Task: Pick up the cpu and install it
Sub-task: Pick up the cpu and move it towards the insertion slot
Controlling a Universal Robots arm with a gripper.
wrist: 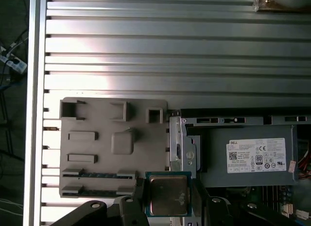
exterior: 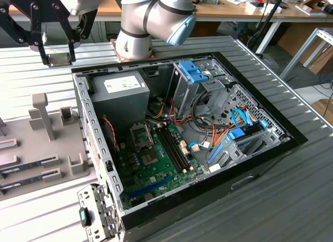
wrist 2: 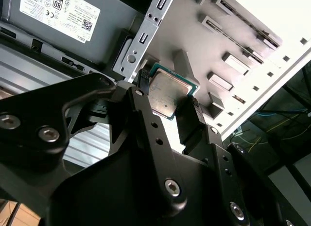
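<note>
Though green-edged, a silvery square cpu [wrist: 168, 194].

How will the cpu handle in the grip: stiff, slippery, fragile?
Probably stiff: the cpu is a flat square, held unbent in the gripper. Likely slippery: its metal top looks smooth, and it is pinched by its thin edges only. Probably light, being small beside the power supply.

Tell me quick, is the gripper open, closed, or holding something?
Gripper: shut on the cpu, gripping it by two opposite edges.
</note>
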